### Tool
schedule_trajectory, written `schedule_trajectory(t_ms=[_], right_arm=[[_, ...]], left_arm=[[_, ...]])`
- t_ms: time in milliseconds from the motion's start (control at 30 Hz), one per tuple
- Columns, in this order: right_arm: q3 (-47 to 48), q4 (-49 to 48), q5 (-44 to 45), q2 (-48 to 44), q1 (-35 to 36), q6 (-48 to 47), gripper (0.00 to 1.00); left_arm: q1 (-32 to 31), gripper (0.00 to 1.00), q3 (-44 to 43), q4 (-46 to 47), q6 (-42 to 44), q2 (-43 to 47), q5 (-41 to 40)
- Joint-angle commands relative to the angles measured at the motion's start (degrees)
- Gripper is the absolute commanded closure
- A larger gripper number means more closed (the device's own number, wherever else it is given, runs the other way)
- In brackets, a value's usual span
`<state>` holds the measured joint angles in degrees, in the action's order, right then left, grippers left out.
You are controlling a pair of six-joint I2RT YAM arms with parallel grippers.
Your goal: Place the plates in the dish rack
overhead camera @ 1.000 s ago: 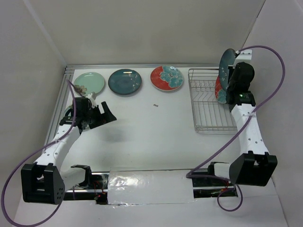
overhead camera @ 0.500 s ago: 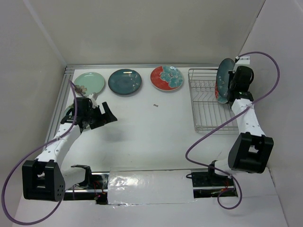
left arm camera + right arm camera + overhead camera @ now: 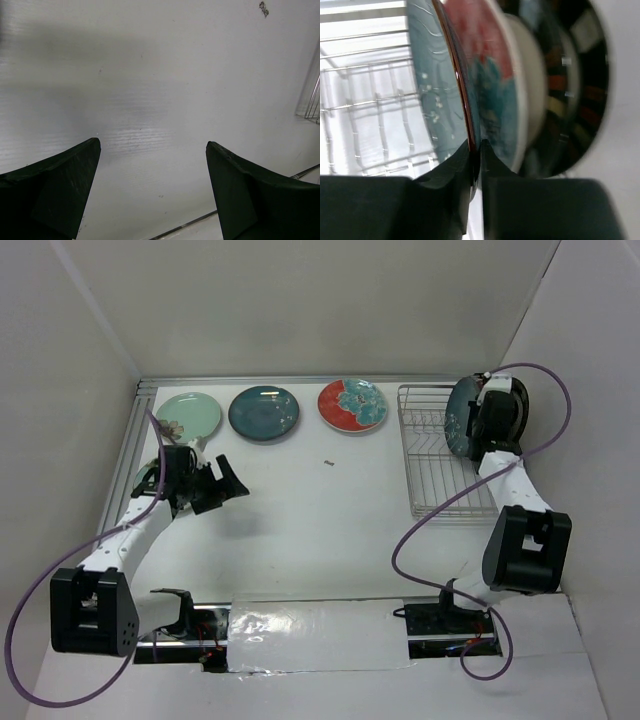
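Right end effector (image 3: pixel 480 423) pinches the rim of the held teal plate (image 3: pixel 458 418), its jaws nearly together with only the rim between them. That plate stands on edge in the dish rack (image 3: pixel 440 480), at the upper right of the top view. In the right wrist view it sits just beside a red racked plate (image 3: pixel 485 55), with a cream plate (image 3: pixel 527 90) and a striped-rim plate (image 3: pixel 580 75) behind. The view is too blurred to tell whether they touch.

Left end effector (image 3: pixel 228 487) is spread wide and holds nothing, over bare table (image 3: pixel 320 530) at left centre.

Not yet loaded, lying flat along the top edge of the table: mint plate (image 3: pixel 188 416), dark teal plate (image 3: pixel 264 412), red flower plate (image 3: pixel 352 405).

Handling, as a judgement:
- **Material:** the plates are ceramic, so stiff and fairly heavy for a rim pinch. The glaze is probably slippery, and they chip if knocked on the wire or on neighbouring plates.
- **Grip point:** the rim is the only hold, with one finger over the lip and one under.
- **Flat plates:** the lip lies close to the table, so they may skate before the hold bites.
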<state>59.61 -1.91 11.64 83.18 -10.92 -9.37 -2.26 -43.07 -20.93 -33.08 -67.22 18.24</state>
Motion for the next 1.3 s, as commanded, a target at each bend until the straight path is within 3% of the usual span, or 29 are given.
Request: schedule_trajectory(t_ms=[0, 33, 67, 100, 333, 633, 867, 1000, 1133, 1267], right_arm=[[2.3, -8.2, -1.6, 1.1, 2.1, 3.3, 0.79], [2.9, -8.2, -1.0, 1.1, 3.0, 3.3, 0.75], [3.7, -7.5, -0.5, 1.1, 3.9, 3.8, 0.62], [3.7, -6.7, -0.5, 1.7, 3.9, 3.8, 0.57], [11.7, 0.6, 0.8, 1.2, 7.2, 8.6, 0.34], [19.0, 11.0, -7.1, 1.8, 17.6, 19.7, 0.27], [18.4, 11.1, -12.7, 4.4, 28.1, 23.4, 0.24], [21.5, 11.1, -13.1, 9.7, 32.3, 23.4, 0.24], [23.3, 11.1, -13.7, 13.0, 35.4, 22.3, 0.24], [22.7, 9.7, -16.8, 14.3, 36.8, 22.3, 0.24]], left_arm=[[0.8, 0.01, -0.4, 2.6, -1.7, -1.4, 1.4], [0.8, 0.01, -1.0, 3.2, -2.2, -1.4, 1.9], [0.8, 0.01, -1.7, 3.2, -2.3, -2.0, 1.9], [0.8, 0.01, -1.8, 3.2, -2.8, -2.6, 1.9], [0.8, 0.01, -2.4, 10.3, -9.0, -5.7, 5.9], [-0.9, 0.02, -0.6, 21.4, -22.0, -9.8, 4.3], [6.0, 0.03, -4.9, 12.9, -19.7, -9.2, -0.2], [8.8, 0.03, -10.8, 2.8, -15.4, -8.5, -12.4], [10.1, 0.02, -14.6, -1.5, -10.9, -7.7, -31.5], [14.1, 0.01, -18.5, -6.0, -8.1, -13.0, -38.6]])
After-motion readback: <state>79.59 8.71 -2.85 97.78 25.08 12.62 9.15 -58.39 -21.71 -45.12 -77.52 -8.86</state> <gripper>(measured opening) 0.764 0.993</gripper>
